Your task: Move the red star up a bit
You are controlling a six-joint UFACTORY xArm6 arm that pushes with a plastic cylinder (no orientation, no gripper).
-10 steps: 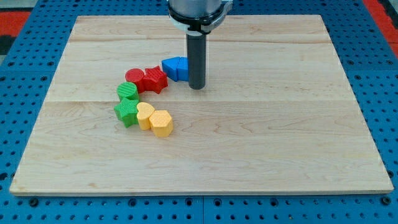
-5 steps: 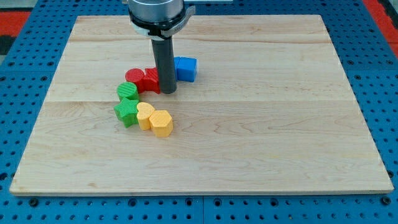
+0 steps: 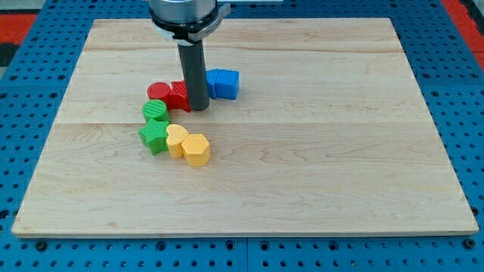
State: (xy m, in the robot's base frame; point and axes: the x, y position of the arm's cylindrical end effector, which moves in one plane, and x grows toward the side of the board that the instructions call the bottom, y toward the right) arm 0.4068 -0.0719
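In the camera view my tip (image 3: 198,108) sits against the red star (image 3: 178,96) at its lower right, the rod hiding part of it, a stance that looks meant to shove it toward the view's left; there is no gripper to open or close. Relative to the star, the red round block (image 3: 158,92) touches its left, the blue block (image 3: 223,83) lies just right, and the green blocks (image 3: 154,124) and yellow blocks (image 3: 187,144) curl below, while the board (image 3: 340,151) above it is bare, leaving open room.

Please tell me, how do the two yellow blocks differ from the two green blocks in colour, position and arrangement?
The yellow blocks are yellow; the green blocks are green. The yellow pair lies nearer the view's bottom and to the right; the green pair is to its left and higher. The yellow blocks sit side by side, while the green ones sit one above the other. Both pairs touch within the same cluster on the wooden board, and my tip is above them, touching neither.
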